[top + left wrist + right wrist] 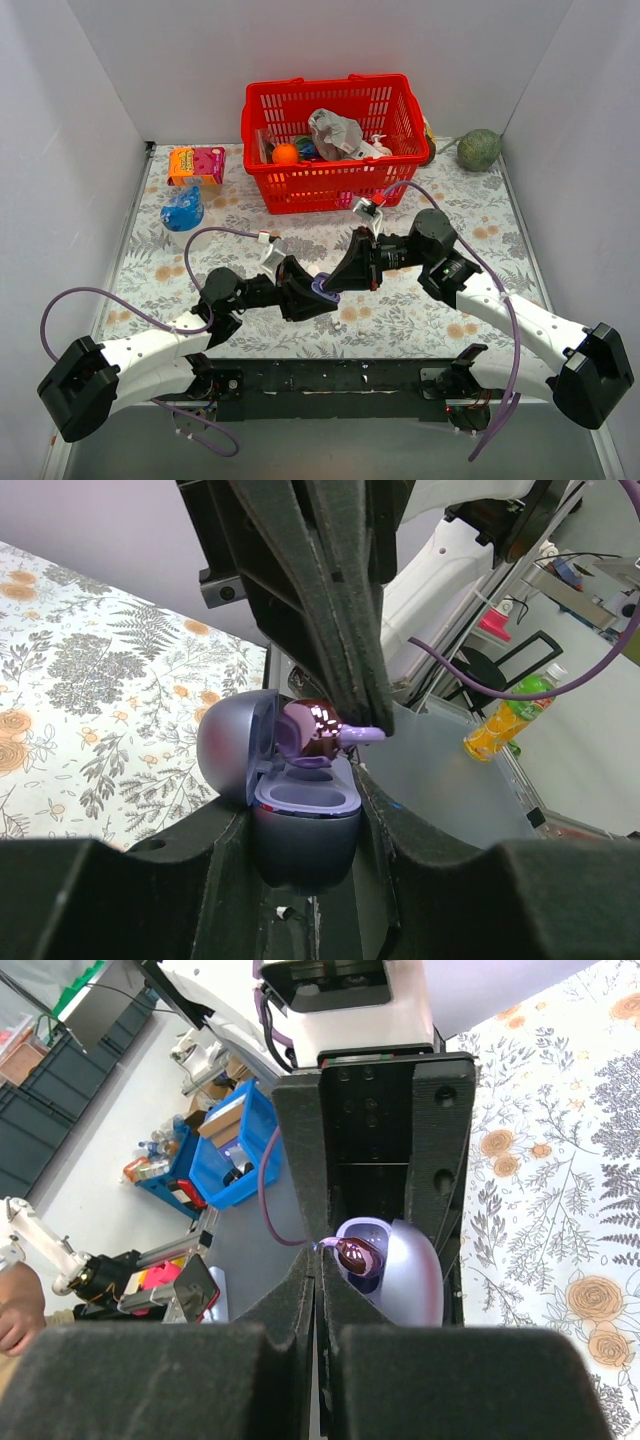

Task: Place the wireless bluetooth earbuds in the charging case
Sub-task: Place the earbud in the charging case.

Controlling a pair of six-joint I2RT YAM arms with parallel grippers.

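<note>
Above the near middle of the flower-printed surface (160,285), the two arms meet tip to tip. The left hand (312,297) is closed partway around a pebble-shaped, lavender-grey plastic charging case (300,840). It has one finger on each side of the lower half and holds the case off the surface, with the opening turned up and toward the other arm. The reason, I think, is this: the case is round and light and would slide or tip if it lay free, so it is held steady as a fixed target. Its hinged lid (230,745) stands open to the side, out of the way of the sockets.

The right hand (318,1265) is fully closed, its two fingers pressed together on the pale lilac tip of a small glossy purple earbud (312,730). Pinching only that end leaves the rounded body free to go into the case. The earbud hangs just over the rear socket, close to the lid, and is maybe touching the rim; I cannot tell for sure. The front socket looks empty. The insertion seems near its end. What it needs now, to my judgement, is a small lowering and then a release.
</note>
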